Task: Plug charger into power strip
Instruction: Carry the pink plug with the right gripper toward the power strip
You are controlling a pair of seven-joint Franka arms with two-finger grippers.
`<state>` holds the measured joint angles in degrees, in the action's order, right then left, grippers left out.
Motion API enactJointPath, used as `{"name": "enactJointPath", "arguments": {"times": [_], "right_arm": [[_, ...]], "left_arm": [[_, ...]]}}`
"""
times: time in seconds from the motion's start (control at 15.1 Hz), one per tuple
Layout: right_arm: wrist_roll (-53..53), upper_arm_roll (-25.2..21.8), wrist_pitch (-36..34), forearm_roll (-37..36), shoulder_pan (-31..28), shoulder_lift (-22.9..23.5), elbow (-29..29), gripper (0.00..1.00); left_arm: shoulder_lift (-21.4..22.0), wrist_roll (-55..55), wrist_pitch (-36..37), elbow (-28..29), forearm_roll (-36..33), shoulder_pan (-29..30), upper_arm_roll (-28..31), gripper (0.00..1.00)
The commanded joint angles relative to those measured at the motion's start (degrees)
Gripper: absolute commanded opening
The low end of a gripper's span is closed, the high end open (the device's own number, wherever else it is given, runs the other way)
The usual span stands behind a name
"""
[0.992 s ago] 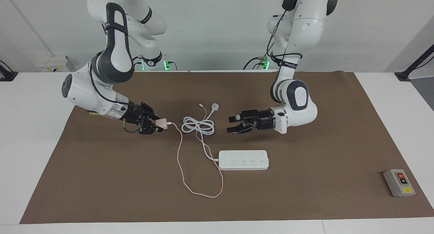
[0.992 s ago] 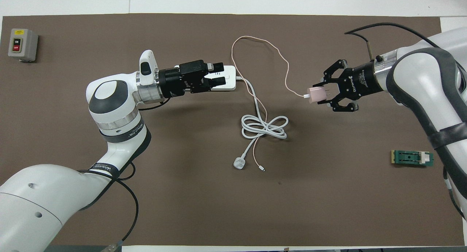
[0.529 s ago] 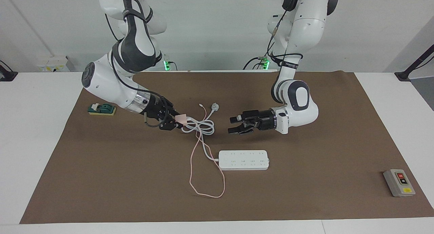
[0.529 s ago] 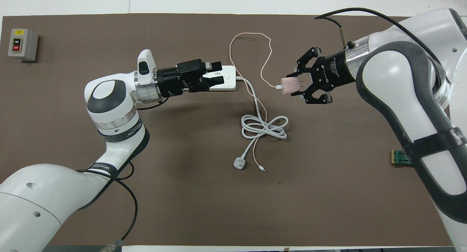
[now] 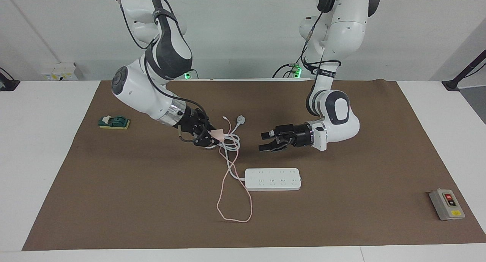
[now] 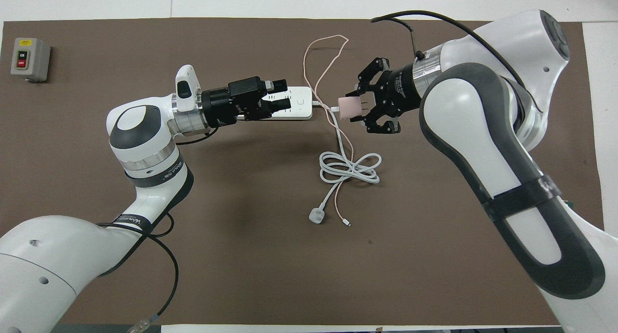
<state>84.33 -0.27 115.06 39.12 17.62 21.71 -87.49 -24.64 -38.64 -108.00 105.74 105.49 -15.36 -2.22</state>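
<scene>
The pale pink charger is up in the air, with my right gripper shut on it and its prongs pointing back into the gripper. It hangs over the white cord beside the cord end of the power strip. The thin pink cable trails from it in a loop on the mat. My left gripper is open and empty. In the overhead view it covers part of the strip, while the facing view shows it raised and clear of it.
A coil of thick white cord with a round white plug lies between the strip and the robots. A grey button box sits at the left arm's end. A small green block sits at the right arm's end.
My right arm has carried the charger from its own end of the table toward the middle, over the white cord, dragging the pink cable along. The left gripper has barely moved.
</scene>
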Motion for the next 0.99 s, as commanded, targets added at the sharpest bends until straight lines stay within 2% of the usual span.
{"name": "enactJointPath", "arguments": {"times": [0.0, 0.33, 0.93], "right_arm": [[2.94, -0.17, 0.78, 0.78, 1.18, 4.39, 5.48, 0.0], [6.9, -0.08, 3.94, 0.69, 2.68, 8.17, 10.41, 0.0], [6.9, 0.0, 3.85, -0.19, 5.67, 8.09, 10.59, 0.0]], "left_arm": [[0.21, -1.7, 1.04, 0.79, 0.06, 0.51, -0.24, 1.0], [0.39, -3.19, 0.87, 1.4, 0.06, 0.51, -0.24, 1.0], [0.3, -3.28, -0.54, 1.23, 0.24, -0.37, -0.42, 1.0]]}}
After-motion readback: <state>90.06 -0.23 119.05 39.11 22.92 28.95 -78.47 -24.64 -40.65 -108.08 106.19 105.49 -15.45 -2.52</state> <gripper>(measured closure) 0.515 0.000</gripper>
